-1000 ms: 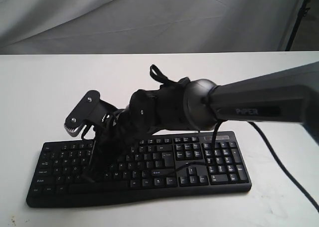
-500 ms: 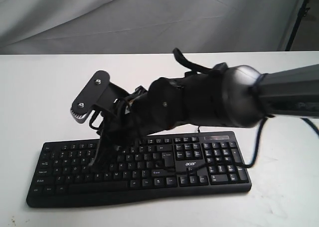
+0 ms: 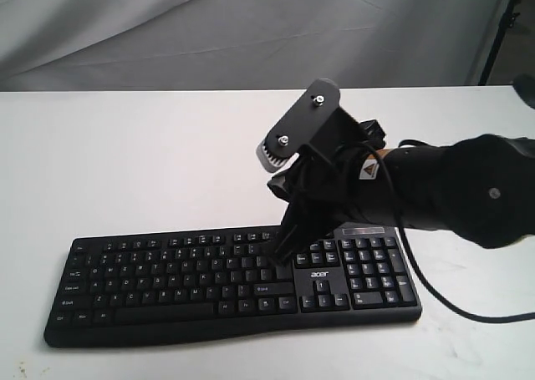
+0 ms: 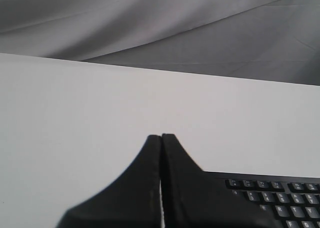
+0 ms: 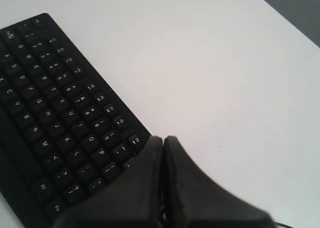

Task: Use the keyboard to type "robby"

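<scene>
The wide black keyboard [image 3: 192, 284] lies across the front of the white table, its acer logo facing the camera. My right gripper [image 3: 281, 251] is shut and slants down at the right end of the letter block, beside the navigation keys. I cannot tell whether it touches a key. In the right wrist view its closed fingertips [image 5: 163, 139] sit at the keyboard's [image 5: 45, 102] far edge, past the P key. My left gripper [image 4: 161, 136] is shut with nothing in it and hangs over bare table, a corner of the keyboard [image 4: 272, 195] beside it. The exterior view does not show the left gripper.
The bulky right arm [image 3: 451, 192] hangs over the number pad. A black cable [image 3: 456, 306] loops over the table at the right of the keyboard. A grey cloth backdrop [image 3: 251, 29] stands behind the table's far edge.
My right arm has swung right along the keyboard, from the left-middle letter keys to the right end of the letter block, with its wrist now raised higher.
</scene>
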`<state>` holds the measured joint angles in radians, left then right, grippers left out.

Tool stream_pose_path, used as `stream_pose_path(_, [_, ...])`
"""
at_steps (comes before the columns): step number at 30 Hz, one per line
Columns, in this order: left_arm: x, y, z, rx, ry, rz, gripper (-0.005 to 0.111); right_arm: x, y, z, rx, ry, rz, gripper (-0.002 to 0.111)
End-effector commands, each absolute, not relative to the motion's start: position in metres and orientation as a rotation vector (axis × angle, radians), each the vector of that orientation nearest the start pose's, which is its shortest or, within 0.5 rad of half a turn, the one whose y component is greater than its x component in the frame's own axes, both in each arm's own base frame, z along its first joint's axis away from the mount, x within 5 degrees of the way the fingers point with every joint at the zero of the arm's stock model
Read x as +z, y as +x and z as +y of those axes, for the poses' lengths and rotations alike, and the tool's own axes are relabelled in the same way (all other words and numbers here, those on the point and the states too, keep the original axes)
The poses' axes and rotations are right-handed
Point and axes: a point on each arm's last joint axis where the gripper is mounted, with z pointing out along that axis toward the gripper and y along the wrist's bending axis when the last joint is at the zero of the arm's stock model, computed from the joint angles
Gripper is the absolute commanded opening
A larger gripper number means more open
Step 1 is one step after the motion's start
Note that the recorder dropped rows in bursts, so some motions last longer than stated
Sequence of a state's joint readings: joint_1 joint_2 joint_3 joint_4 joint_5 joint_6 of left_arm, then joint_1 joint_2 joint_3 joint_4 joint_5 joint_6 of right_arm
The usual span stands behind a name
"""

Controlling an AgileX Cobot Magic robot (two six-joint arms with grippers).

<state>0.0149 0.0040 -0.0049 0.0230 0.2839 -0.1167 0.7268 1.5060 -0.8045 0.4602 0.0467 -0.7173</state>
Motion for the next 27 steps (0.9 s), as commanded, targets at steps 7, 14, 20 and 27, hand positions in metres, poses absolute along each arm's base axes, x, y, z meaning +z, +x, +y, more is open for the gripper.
stream_pose_path(7, [0.188,0.055,0.001,-0.066,-0.107,1.762,0.0,0.235,0.229,0.201,0.263,-1.056,1.928,0.0])
stream_pose_path(14, [0.188,0.055,0.001,-0.066,-0.107,1.762,0.0,0.235,0.229,0.201,0.267,-1.051,1.931,0.0])
stream_pose_path(20, [0.188,0.055,0.001,-0.066,-0.107,1.762,0.0,0.242,0.226,0.2,0.271,-1.04,1.91,0.0])
stream_pose_path(27, [0.188,0.055,0.001,-0.066,-0.107,1.762,0.0,0.281,0.204,0.154,0.24,-0.887,1.793,0.0])
